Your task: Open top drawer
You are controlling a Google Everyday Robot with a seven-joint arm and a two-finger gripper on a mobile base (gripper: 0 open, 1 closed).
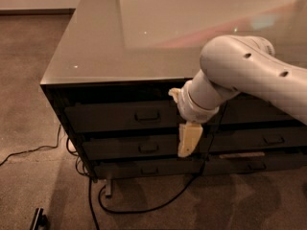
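The top drawer (pixel 115 117) is the upper dark grey-brown front in the left column of the cabinet, under the glossy top. It looks closed, flush with the fronts below. Its small metal loop handle (pixel 147 115) sits at the centre of the front. My gripper (pixel 187 139) hangs down from the white arm (pixel 240 71), in front of the drawer fronts. It is right of the handle and a little below it, near the gap between the two columns. It does not touch the handle.
Two shallower drawers (pixel 139 148) lie below the top one. A second column of drawers (pixel 268 139) stands to the right. The glossy cabinet top (pixel 144 32) reflects light. Black cables (pixel 96 200) trail over the floor under the cabinet's front. A small dark object (pixel 39 218) lies at the lower left.
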